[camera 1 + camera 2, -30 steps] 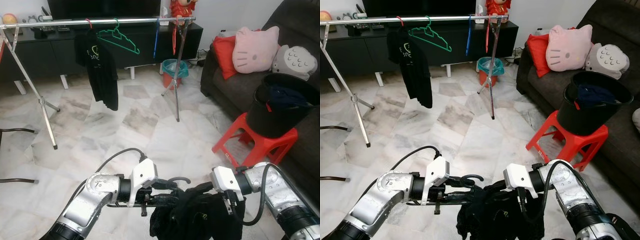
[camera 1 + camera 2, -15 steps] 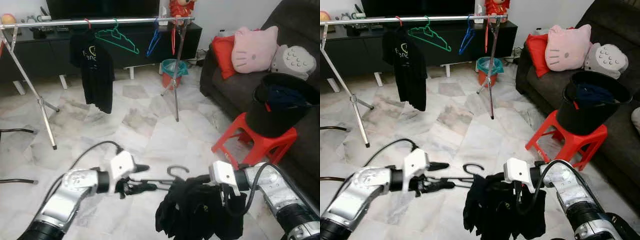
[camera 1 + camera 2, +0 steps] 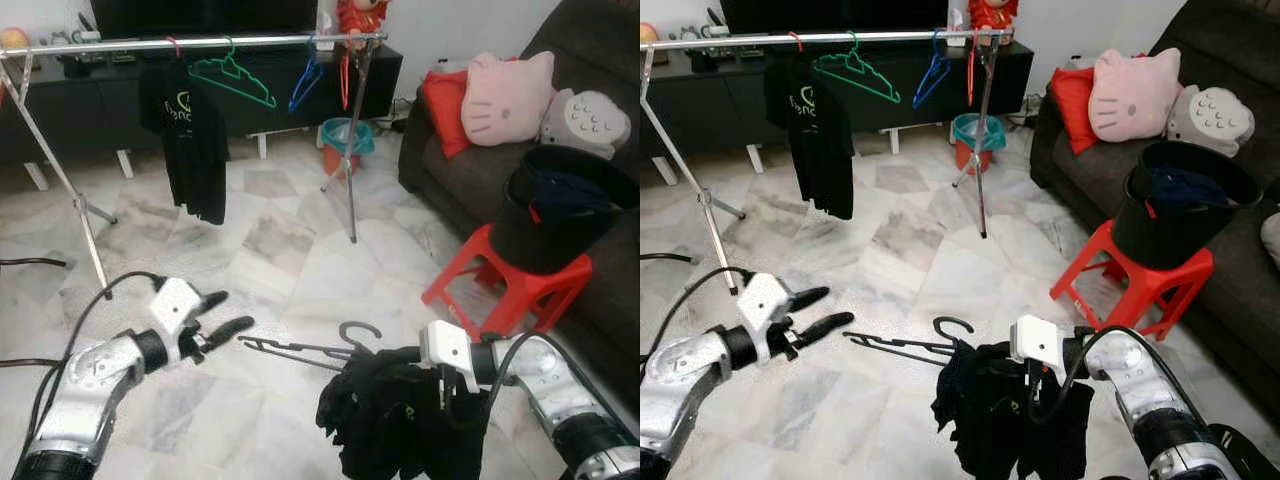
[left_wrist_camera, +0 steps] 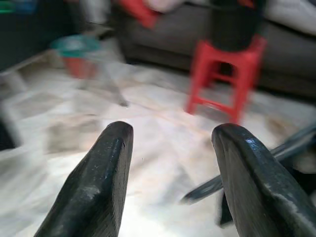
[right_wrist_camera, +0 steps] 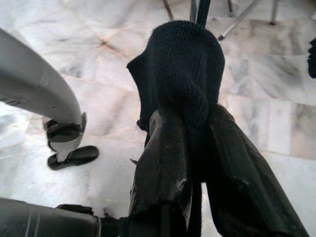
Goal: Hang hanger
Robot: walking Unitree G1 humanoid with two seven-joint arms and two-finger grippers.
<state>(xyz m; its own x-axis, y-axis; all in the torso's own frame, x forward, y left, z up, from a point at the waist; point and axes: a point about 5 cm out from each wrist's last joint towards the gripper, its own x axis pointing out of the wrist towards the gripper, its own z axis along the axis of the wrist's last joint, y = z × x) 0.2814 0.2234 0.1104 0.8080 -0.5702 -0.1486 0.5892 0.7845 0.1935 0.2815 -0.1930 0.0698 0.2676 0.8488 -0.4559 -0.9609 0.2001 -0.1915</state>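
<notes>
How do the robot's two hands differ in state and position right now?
The left hand is open and holds nothing, off the tip of the black hanger; the right hand is shut on the black garment draped on that hanger. The left hand is out to the robot's left over the marble floor; the right hand sits low near the middle, beside the hanger's hook. Both have two long black fingers.
</notes>
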